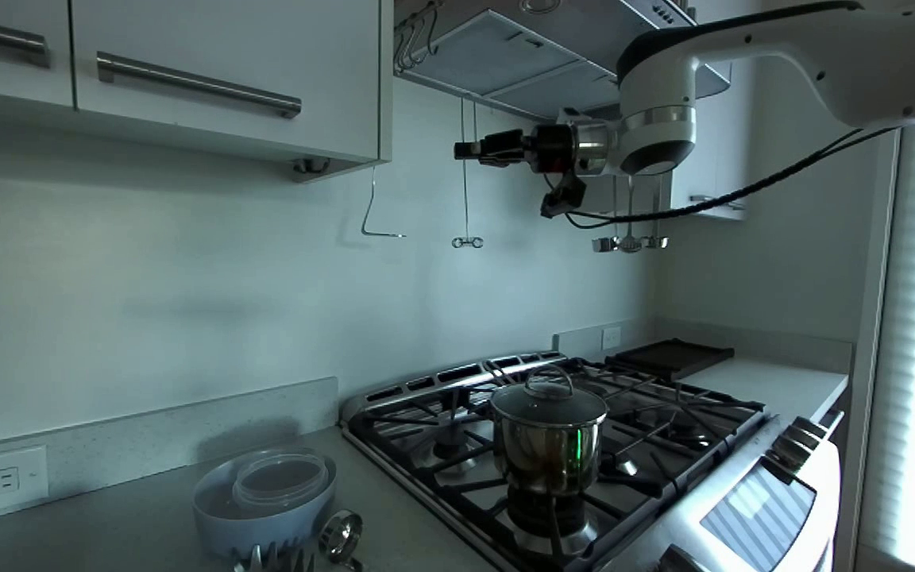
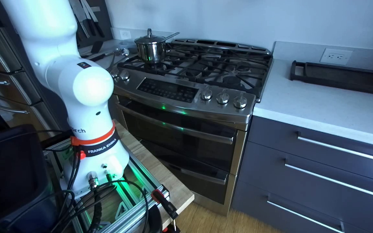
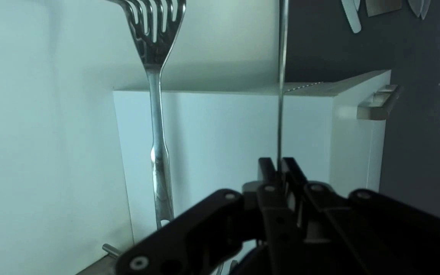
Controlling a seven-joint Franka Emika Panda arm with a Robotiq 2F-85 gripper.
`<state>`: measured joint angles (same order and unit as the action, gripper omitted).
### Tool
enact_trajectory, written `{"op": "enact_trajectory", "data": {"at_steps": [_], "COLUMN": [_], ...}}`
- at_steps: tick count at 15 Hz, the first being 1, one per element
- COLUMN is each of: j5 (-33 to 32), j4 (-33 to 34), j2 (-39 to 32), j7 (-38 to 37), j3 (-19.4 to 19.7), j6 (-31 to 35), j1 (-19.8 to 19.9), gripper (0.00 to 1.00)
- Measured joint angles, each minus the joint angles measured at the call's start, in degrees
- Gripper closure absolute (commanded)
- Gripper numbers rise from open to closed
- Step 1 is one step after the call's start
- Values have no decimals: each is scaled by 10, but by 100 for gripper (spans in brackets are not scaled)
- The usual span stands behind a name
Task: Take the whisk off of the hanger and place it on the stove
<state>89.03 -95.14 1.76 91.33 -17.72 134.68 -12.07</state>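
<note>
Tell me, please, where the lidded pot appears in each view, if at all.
In an exterior view: the lidded pot, lower half, right of centre.
In an exterior view: the lidded pot, upper half, left of centre.
Wrist view: not visible.
Shared landmark: the stove, under it in both exterior views.

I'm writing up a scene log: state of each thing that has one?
End effector: closed around the whisk
Whisk: vertical, head down, upper end hidden
Slotted spatula: hanging
Pot: lidded, upright on the stove
Stove: no flame visible
Oven doors: shut
Drawers: shut
Cabinet doors: shut
Bowl: holding a clear container
</note>
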Motion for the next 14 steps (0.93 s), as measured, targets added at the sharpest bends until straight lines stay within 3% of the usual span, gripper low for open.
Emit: {"op": "enact_trajectory", "data": {"at_steps": [4, 14], "j5": [-67, -386], "j4": [-33, -131], "j2": [25, 91], "j7": [-18, -143], "j3": [15, 60], "j6": [1, 1], "j1": [0, 21], "gripper": [98, 98]}}
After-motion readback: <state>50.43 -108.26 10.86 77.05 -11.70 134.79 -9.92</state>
